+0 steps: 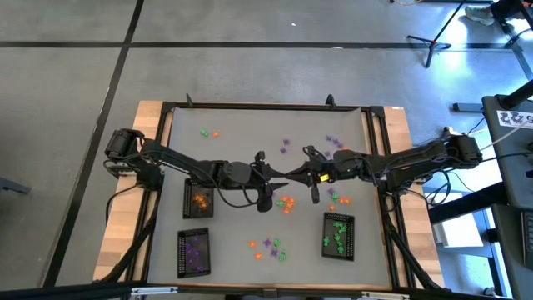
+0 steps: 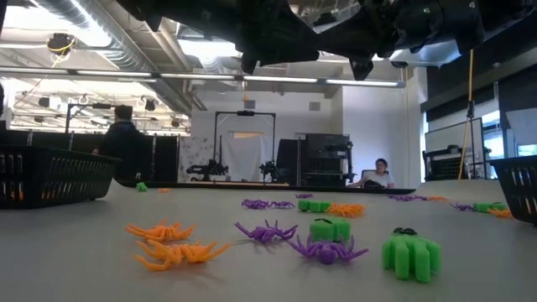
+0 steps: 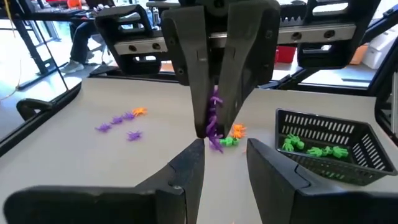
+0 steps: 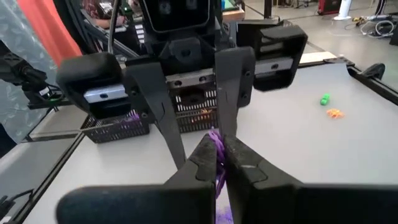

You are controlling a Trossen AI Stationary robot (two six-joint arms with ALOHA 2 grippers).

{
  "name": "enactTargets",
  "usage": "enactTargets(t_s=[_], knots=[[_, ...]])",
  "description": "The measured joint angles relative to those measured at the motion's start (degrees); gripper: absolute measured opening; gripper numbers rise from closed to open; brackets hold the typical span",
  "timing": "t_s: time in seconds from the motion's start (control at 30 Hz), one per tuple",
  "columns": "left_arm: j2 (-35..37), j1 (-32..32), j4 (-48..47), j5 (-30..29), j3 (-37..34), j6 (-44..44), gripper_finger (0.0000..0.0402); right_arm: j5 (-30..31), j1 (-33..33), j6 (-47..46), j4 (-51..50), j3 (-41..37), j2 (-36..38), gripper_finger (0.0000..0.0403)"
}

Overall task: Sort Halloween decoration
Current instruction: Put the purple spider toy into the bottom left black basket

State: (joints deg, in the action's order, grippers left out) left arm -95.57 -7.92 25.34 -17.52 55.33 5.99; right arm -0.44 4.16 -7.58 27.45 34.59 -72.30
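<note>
Right tool (image 4: pixel 219 163) pinches one purple spider (image 4: pixel 217 144) — left tool (image 3: pixel 225 163) half-open, empty — three trays (image 1: pixel 338 235).

We take this for a robotics lab in an open industrial hall; exposed ducts (image 2: pixel 109 38) and strip lights (image 2: pixel 277 77) run under a bare ceiling; a black frame with a white backdrop (image 2: pixel 245 144) stands beyond the tabletop (image 2: pixel 67 260); equipment racks (image 2: pixel 323 159) line the far wall; a person sits at a desk (image 2: pixel 382 174), another stands (image 2: pixel 124 143); a tripod (image 1: pixel 435 40) rests on the grey concrete floor (image 1: pixel 250 25).
</note>
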Motion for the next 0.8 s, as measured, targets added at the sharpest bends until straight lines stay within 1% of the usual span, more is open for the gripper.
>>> enactTargets(t_s=[0.17,0.5,0.63,0.73,0.8], knots=[[0.0,0.04,-0.17,-0.02,0.0,1.0,0.0112,-0.24,0.0,-0.03,2.68,-0.02,-1.66,0.001],[0.0,0.04,-0.33,-0.11,0.0,1.57,0.0112,-0.6,0.0,-0.03,2.72,-0.02,-1.74,0.001],[0.0,0.04,-0.53,-1.56,0.0,1.59,0.0112,-0.6,0.0,-0.03,2.7,-0.02,-1.74,0.001],[0.0,0.04,-0.86,-1.77,0.0,1.59,0.0105,-0.6,0.0,-0.03,2.7,-0.02,-1.74,0.001],[0.0,0.04,-0.98,-1.77,0.0,1.59,0.0094,-0.6,0.0,-0.03,2.7,-0.02,-1.74,0.001]])
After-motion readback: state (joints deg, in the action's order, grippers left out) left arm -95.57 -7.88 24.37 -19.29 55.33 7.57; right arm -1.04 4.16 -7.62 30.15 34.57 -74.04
